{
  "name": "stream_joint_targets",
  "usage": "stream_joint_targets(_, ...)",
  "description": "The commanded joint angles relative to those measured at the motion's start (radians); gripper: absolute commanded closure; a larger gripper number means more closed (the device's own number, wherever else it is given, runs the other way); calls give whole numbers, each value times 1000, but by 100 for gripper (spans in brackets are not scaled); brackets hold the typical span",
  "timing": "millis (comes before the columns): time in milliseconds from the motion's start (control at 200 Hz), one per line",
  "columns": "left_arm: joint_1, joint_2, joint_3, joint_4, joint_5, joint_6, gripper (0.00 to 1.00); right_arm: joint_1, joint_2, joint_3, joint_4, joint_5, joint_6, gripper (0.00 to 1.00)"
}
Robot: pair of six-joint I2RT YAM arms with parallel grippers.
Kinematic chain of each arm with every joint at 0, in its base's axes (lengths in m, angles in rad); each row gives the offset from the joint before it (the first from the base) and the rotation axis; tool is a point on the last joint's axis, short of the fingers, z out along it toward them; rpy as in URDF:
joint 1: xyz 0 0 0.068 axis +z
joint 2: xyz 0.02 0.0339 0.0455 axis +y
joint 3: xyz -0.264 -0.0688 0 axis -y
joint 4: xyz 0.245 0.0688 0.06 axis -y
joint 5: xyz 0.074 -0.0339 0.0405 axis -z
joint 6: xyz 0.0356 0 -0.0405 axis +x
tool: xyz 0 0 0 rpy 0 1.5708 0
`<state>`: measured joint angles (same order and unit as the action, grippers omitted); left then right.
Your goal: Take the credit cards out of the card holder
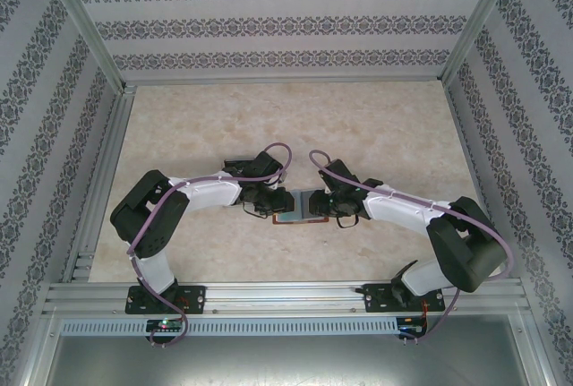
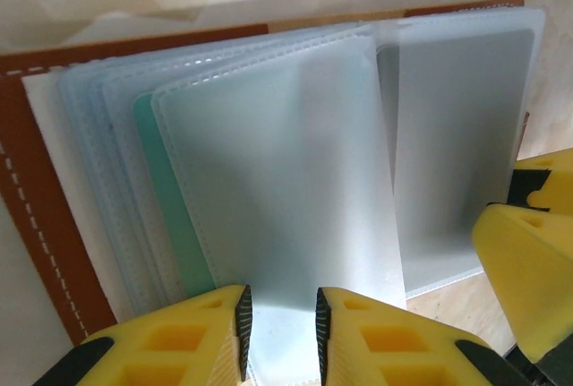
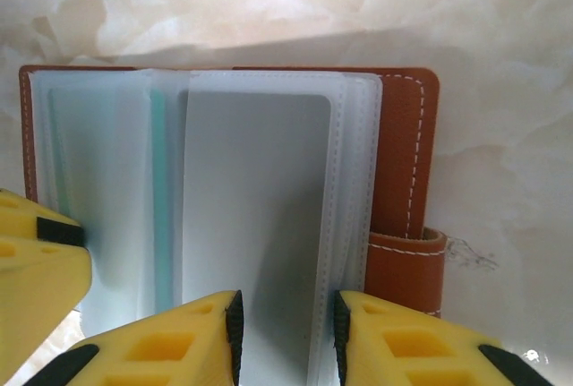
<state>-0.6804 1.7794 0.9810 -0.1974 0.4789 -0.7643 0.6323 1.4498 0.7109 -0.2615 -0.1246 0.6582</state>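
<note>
The card holder [image 1: 300, 207] lies open flat at the middle of the marbled beige table [image 1: 376, 126], between the two arms. Its cover [image 3: 405, 144] is grained reddish-brown leather with pale stitching along the edge, and a snap tab [image 3: 407, 265] sticks out from one side. Inside is a fan of soft, frosted plastic sleeves [image 2: 277, 180] with sewn seams, rounded at the corners.

The credit cards [image 3: 255, 225] are in those sleeves. They are thin, flat, pale blue-grey rectangles, dulled by the plastic over them. One sleeve shows a narrow teal edge [image 2: 166, 198].

The left gripper [image 2: 279, 332] is at the near edge of the top sleeve, which bows upward and runs into the gap between its yellow, black-padded fingers. The jaws stand partway apart; I cannot tell whether they pinch the sleeve or merely rest on it.

The right gripper [image 3: 285, 337] is on the opposite page in the same way — jaws partway apart over the sleeve holding the grey card, grip uncertain. In the overhead view the two grippers are close together over the holder.
</note>
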Motion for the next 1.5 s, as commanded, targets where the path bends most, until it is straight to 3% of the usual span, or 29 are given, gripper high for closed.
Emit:
stream_joint_targets(0,1,28,5,-22,7,-1,71,12,-22,27,4,-24,10,64)
stream_joint_targets(440,1,31,11,-28,14,6,71,13,-35,32,-28,29,8,60)
stream_joint_targets(714,1,34,10,-24,16,5,71,15,-23,30,48,-82,17,66)
stream_joint_targets(1199,1,31,8,-25,13,7,71,15,-20,45,94,-164,31,62)
stream_joint_targets(1494,1,28,5,-27,10,7,71,9,-80,53,-46,51,23,56)
